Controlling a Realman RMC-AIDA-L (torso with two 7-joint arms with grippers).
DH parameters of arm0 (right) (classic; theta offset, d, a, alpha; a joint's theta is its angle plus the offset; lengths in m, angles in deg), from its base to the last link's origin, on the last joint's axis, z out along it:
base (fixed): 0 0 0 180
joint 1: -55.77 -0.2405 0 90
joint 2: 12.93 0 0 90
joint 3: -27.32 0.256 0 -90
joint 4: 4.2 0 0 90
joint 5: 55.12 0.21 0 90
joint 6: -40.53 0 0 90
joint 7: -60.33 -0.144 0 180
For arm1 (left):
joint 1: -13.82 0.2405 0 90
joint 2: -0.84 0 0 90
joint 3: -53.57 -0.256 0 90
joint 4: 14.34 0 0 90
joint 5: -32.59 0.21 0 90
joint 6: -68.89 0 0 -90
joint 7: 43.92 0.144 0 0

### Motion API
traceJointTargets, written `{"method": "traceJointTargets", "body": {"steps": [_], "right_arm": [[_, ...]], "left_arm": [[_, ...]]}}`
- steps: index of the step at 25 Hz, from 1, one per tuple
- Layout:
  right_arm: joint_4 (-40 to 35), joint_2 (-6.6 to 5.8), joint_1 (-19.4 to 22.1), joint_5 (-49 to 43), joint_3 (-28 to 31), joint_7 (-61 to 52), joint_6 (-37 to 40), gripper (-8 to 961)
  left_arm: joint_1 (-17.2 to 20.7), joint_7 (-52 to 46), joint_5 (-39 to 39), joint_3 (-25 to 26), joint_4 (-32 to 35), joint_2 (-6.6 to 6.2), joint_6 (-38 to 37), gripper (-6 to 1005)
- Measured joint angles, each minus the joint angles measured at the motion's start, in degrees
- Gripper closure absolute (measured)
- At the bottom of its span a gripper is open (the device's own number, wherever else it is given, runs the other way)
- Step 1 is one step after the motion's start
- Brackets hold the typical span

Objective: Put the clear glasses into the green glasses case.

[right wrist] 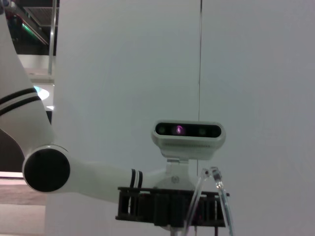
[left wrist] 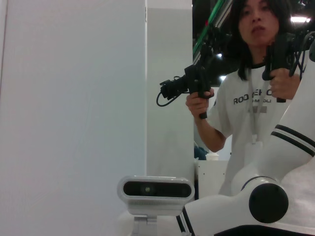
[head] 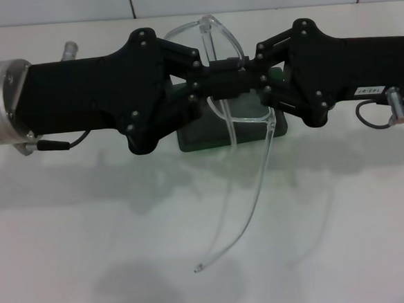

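- Left hand (head: 207,78): enters the head view from the left, held level above the counter (head: 90,235); its black fingertips meet the opposing hand at mid-scene and are clenched on the frame of the clear glasses (head: 245,127).
- Right hand (head: 248,66): enters from the right at the same height, mirror to the left; its fingertips are likewise clenched on the glasses frame, just beside those of the left hand.
- Clear glasses: held in the air between the two hands. One lens rim arcs behind the fingertips; the other lens hangs in front of them, and both long thin temple arms trail toward the camera, their tips well above the white counter.
- Green glasses case (head: 208,134): dark green, resting on the counter directly beneath the joined hands and largely hidden by them; whether its lid is up cannot be told.
- Right wrist view: part of the glasses (right wrist: 211,174) frame stands before the left arm's wrist camera (right wrist: 188,132).
- Left wrist view: the right arm's wrist camera and, behind it, a person (left wrist: 251,73) holding controllers.
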Motion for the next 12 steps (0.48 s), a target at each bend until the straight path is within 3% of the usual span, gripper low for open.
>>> {"method": "traceJointTargets", "body": {"steps": [12], "right_arm": [[1.2, 0.07, 0.2, 1.0, 0.0, 1.6, 0.5, 881]], "left_arm": [[0.4, 0.0, -3.2, 0.3, -1.2, 0.81, 2.7, 944]]}}
